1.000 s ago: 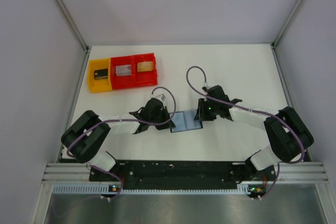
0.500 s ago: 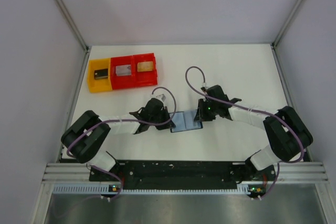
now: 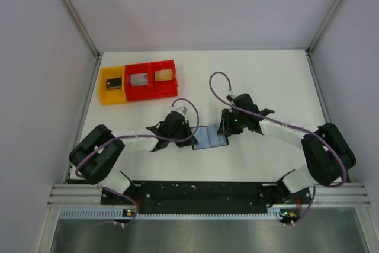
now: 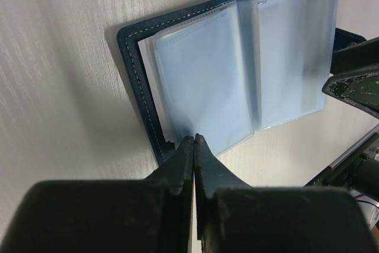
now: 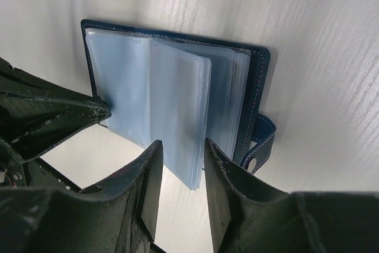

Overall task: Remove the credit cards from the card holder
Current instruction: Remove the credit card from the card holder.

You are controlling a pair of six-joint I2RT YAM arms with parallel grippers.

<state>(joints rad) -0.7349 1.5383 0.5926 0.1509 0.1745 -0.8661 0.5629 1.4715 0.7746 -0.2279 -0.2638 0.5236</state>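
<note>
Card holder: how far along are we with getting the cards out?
Done: card holder lies open, clear sleeves fanned. In hand: left gripper, shut, sits at its edge; right gripper straddles some sleeves, jaws apart. Left: no card is visibly out yet.

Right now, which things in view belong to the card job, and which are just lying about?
Job: card holder, lying open; left end effector, shut at its edge; right end effector, jaws apart around its sleeves.
Lying about: yellow bin; red bins.
</note>
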